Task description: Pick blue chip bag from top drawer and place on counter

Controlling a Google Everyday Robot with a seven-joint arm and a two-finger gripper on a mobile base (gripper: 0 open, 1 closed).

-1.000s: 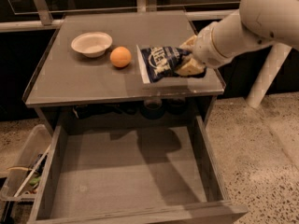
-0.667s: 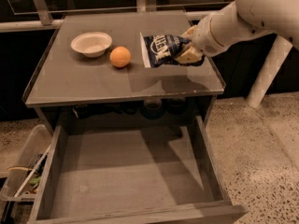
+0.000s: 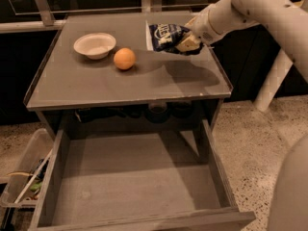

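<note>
Since a moment ago the gripper (image 3: 188,43) has carried the bag (image 3: 166,34) farther toward the counter's back edge. It is clenched on the bag's right end, near the back right corner, and the white arm (image 3: 240,8) reaches in over the right edge. The bag hangs tilted above the counter (image 3: 144,83), white edge to the left. Its shadow falls on the surface just in front of it, toward the right edge. Left of the middle lies an orange (image 3: 124,58). Just beside it, toward the back left corner, sits a white bowl (image 3: 95,45). Below the front edge the drawer (image 3: 211,162) stands pulled wide open. A clear bin (image 3: 21,170) holding oddments sits just off the drawer's left wall.
</note>
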